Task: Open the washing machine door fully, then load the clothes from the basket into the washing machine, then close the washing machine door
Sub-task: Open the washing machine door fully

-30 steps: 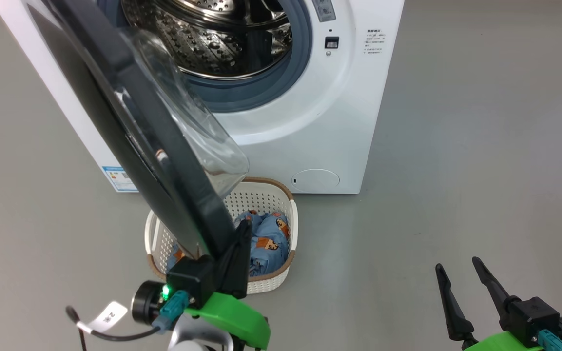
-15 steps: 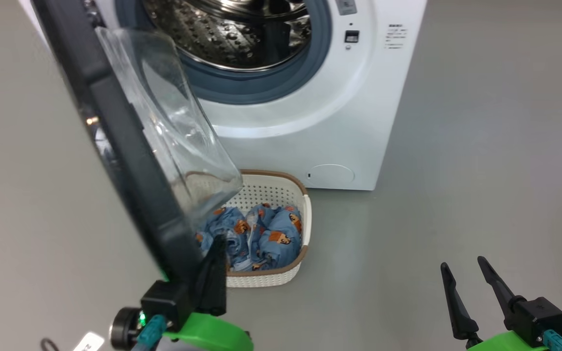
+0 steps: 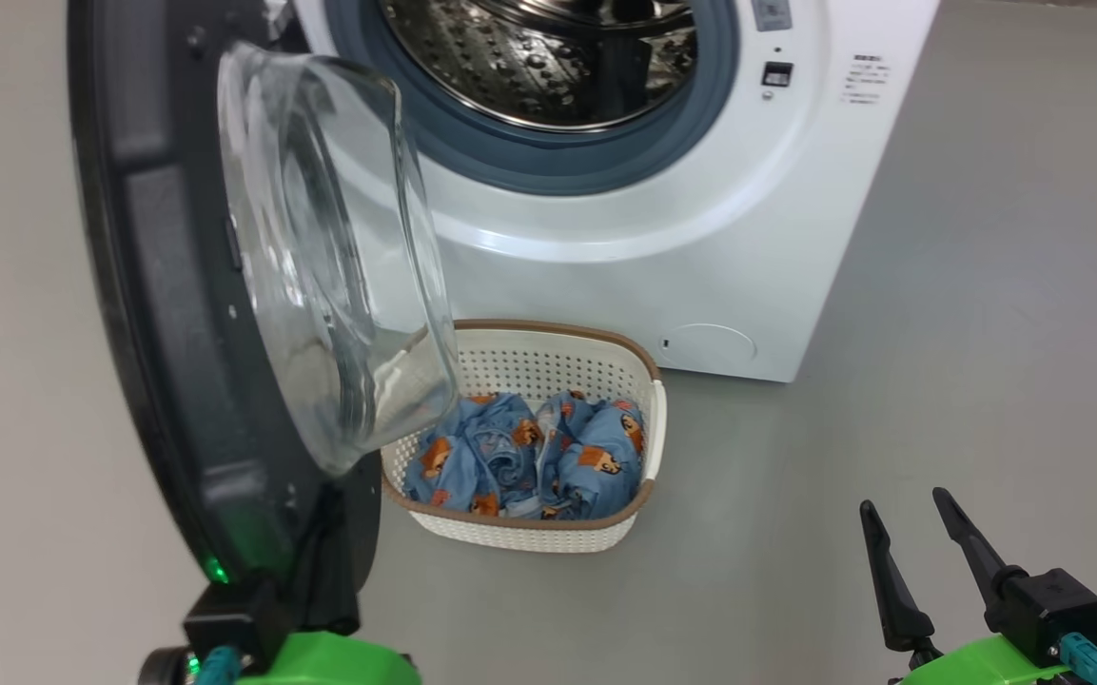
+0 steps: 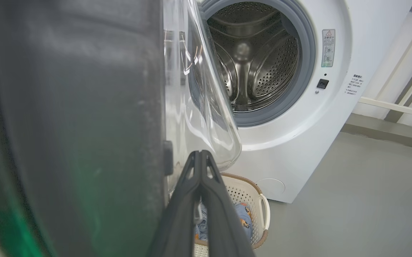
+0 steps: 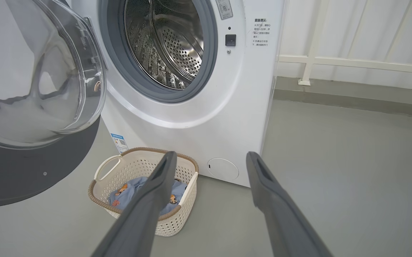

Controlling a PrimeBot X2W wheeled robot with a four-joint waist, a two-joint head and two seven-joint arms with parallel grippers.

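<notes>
The washing machine (image 3: pixel 700 238) stands with its steel drum (image 3: pixel 558 57) exposed. The washing machine door (image 3: pixel 158 333) hangs wide open at the left, its glass bowl (image 3: pixel 329 257) bulging toward the machine. My left gripper (image 3: pixel 327 514) is shut, its fingers (image 4: pixel 200 167) pressed together against the inner side of the door's lower rim (image 4: pixel 84 125), with nothing between them. The basket (image 3: pixel 548 533) sits on the floor before the machine and holds the clothes (image 3: pixel 529 457). My right gripper (image 3: pixel 910 533) is open and empty, low at the right, away from the basket (image 5: pixel 102 171).
Grey floor (image 3: pixel 986 333) spreads to the right of the machine. A white railing and wall (image 5: pixel 352 60) run behind it at the right. A blue energy sticker (image 5: pixel 119 141) sits low on the machine's front, behind the basket.
The door has swung further open toward the left with my shut left gripper following its lower edge. It now covers less of the basket. The head camera has shifted too. The right gripper has moved a little.
</notes>
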